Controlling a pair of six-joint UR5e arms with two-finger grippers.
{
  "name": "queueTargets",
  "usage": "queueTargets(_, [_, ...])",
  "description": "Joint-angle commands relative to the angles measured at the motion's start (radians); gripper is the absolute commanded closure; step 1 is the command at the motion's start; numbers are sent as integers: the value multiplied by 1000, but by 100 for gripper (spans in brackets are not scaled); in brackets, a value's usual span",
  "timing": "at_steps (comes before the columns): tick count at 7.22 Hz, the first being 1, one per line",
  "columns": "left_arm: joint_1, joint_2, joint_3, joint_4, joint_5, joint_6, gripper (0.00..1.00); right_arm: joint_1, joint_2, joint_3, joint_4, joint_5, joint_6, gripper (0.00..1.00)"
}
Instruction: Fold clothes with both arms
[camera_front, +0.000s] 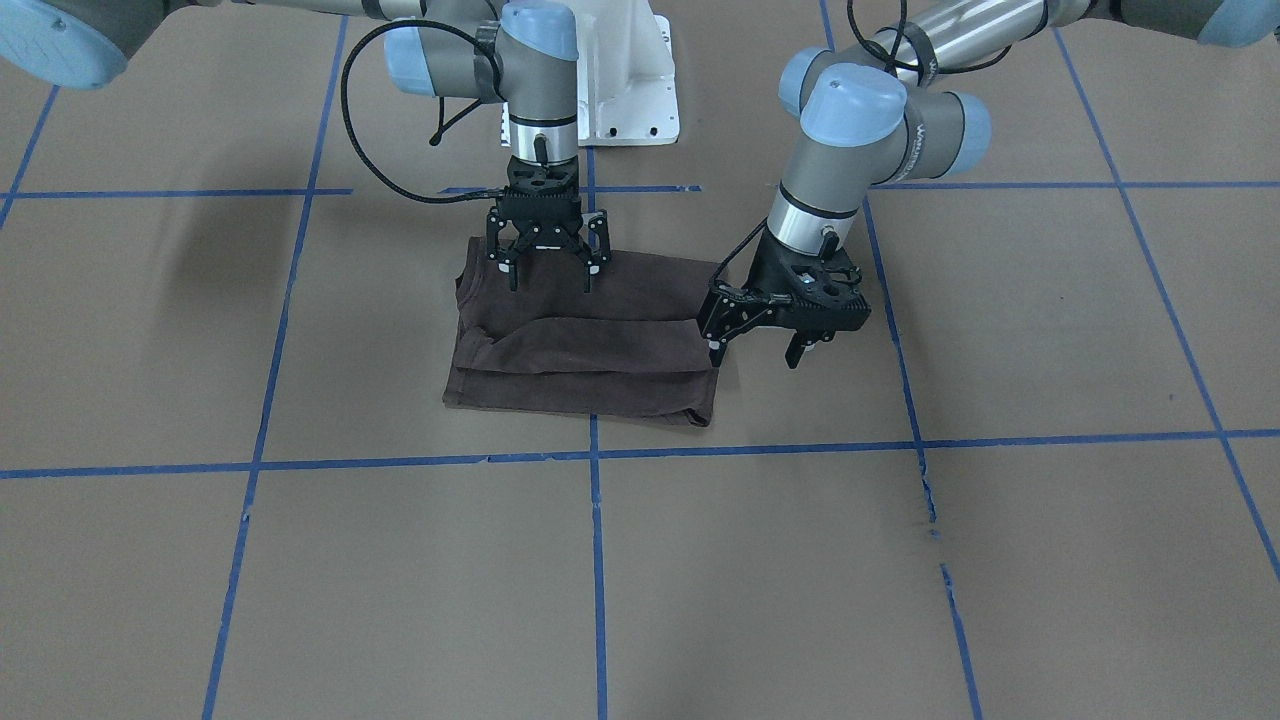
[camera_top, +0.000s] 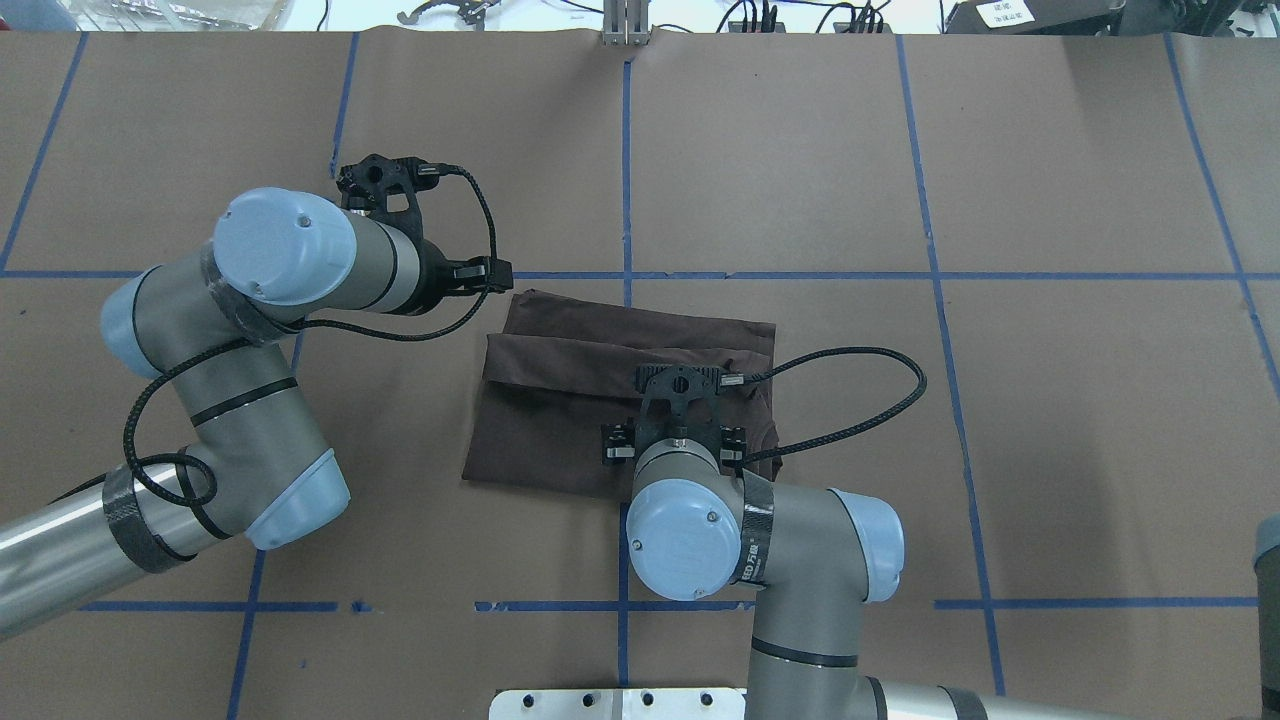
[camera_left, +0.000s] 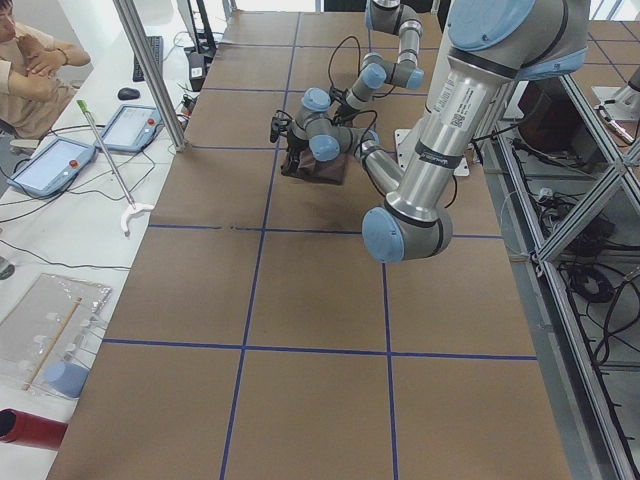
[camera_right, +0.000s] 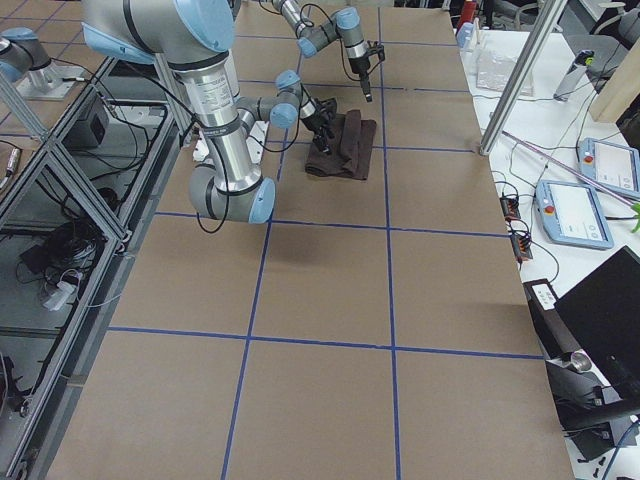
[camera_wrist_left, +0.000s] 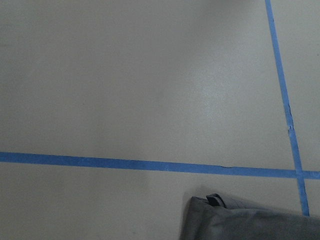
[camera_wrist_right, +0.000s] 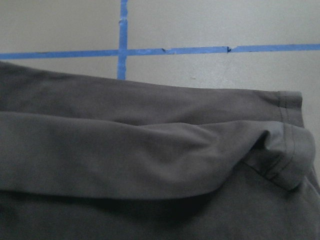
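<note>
Jaws on both sides are spread wide with nothing in them. Your right gripper (camera_front: 551, 283) hangs over the T-shirt (camera_front: 580, 345) at its edge nearest the pedestal (camera_front: 630, 90), and your left gripper (camera_front: 755, 352) sits just beside the shirt's end, off the cloth. The shirt's a layered rectangle mid-table. My worry is that a pinch from the right catches only the top layer and peels the fold open. That loose sleeve hem (camera_wrist_right: 280, 160) bulging out could snag too. The table (camera_front: 1000, 560) is brown paper with a blue tape (camera_front: 760, 450) grid, so probably slick enough that the cloth slides. Teach pendants (camera_left: 60, 165) and a seated person (camera_left: 35, 60) are off to one side.
</note>
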Motion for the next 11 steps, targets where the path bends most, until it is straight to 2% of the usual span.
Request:
queueTargets(1, [-1, 1, -1, 0, -2, 0, 0, 10, 0, -38, 0, -7, -98, 0])
queueTargets(6, [-1, 2, -2, 0, -1, 0, 0, 93, 11, -96, 9, -3, -124, 0])
queueTargets(8, [1, 4, -2, 0, -1, -4, 0, 173, 25, -122, 9, 34, -159, 0])
queueTargets(11, [2, 4, -4, 0, -1, -11, 0, 321, 169, -383, 12, 101, -162, 0])
